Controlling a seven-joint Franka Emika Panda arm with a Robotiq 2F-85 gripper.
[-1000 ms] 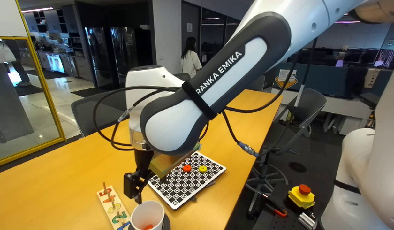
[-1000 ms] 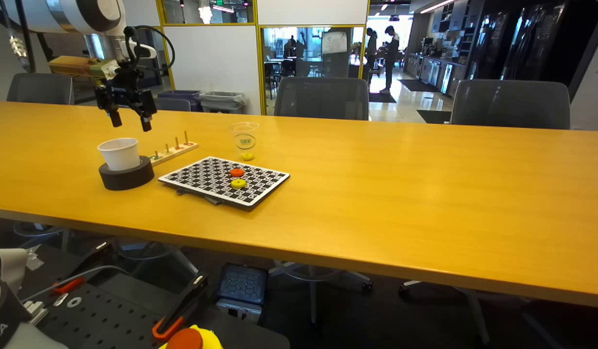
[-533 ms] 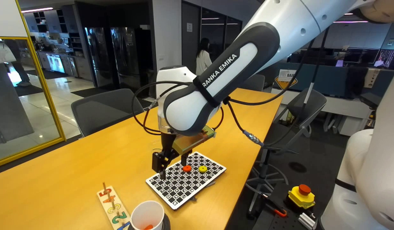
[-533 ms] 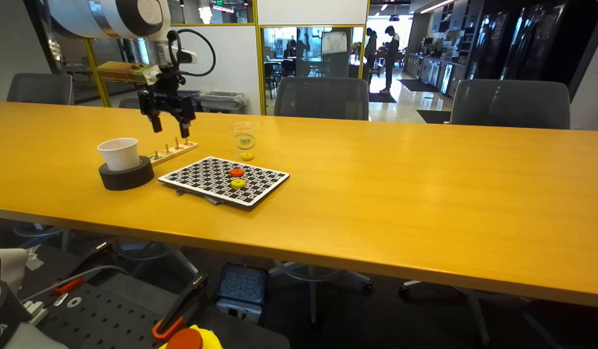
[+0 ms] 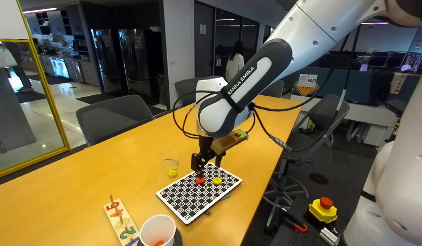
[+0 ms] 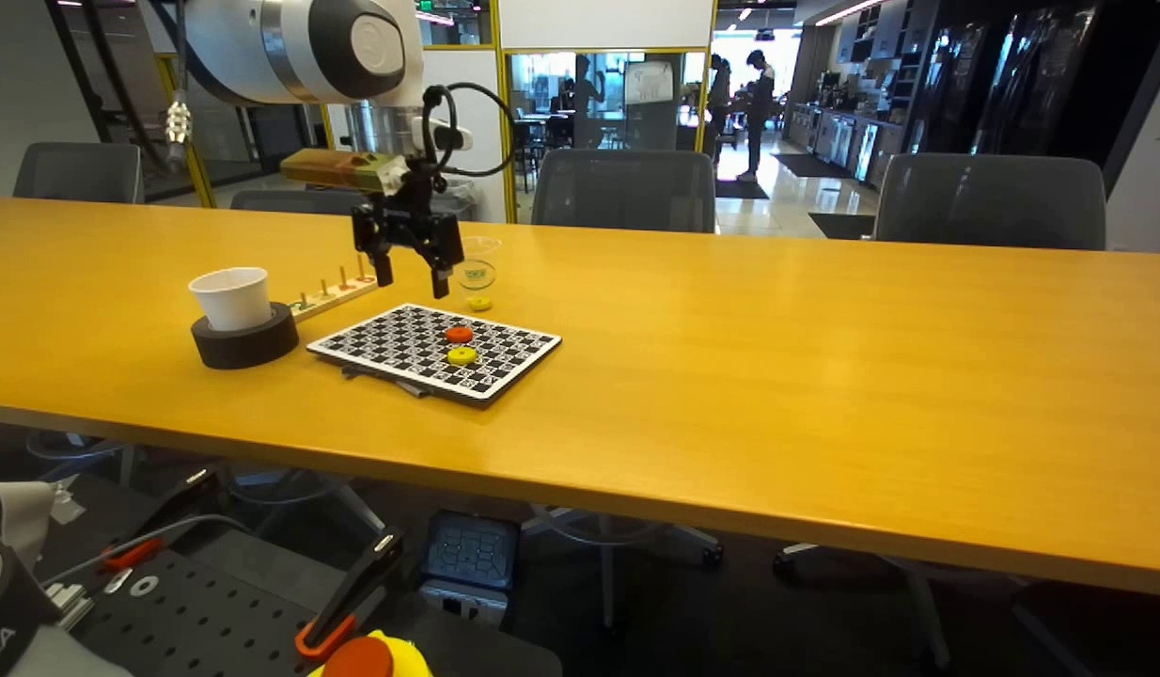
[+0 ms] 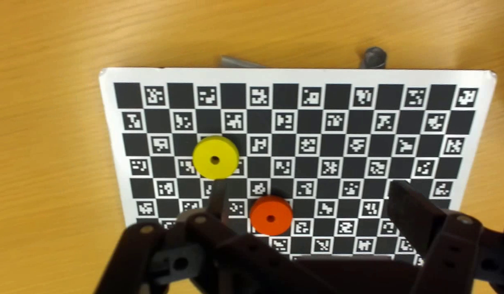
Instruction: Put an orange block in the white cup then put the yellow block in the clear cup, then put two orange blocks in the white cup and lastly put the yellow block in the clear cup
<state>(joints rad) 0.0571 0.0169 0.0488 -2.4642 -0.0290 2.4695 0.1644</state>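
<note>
The gripper is open and empty above the checkered board; it shows in both exterior views (image 5: 210, 168) (image 6: 412, 279) and the wrist view (image 7: 309, 190). A round orange block (image 5: 200, 180) (image 6: 459, 335) (image 7: 271, 216) lies on the board, between the fingers but nearer the left finger in the wrist view. A round yellow block (image 5: 217, 181) (image 6: 462, 356) (image 7: 215, 157) lies beside it. The white cup (image 5: 158, 227) (image 6: 232, 299) has some orange inside (image 5: 159, 243). The clear cup (image 5: 170, 158) (image 6: 477, 259) holds another yellow block (image 5: 172, 173) (image 6: 479, 304) at its bottom.
The checkered board (image 5: 188, 201) (image 6: 383, 337) (image 7: 309, 76) lies on the wooden table (image 5: 77, 184). The white cup stands in a black ring (image 5: 179, 237) (image 6: 246, 346). A numbered wooden peg strip (image 5: 123, 223) (image 6: 336, 295) lies near it. The clear cup stands just beyond the board.
The open gripper has moved from above the white cup to over the checkered board and has come lower. The blocks and both cups have not moved.
</note>
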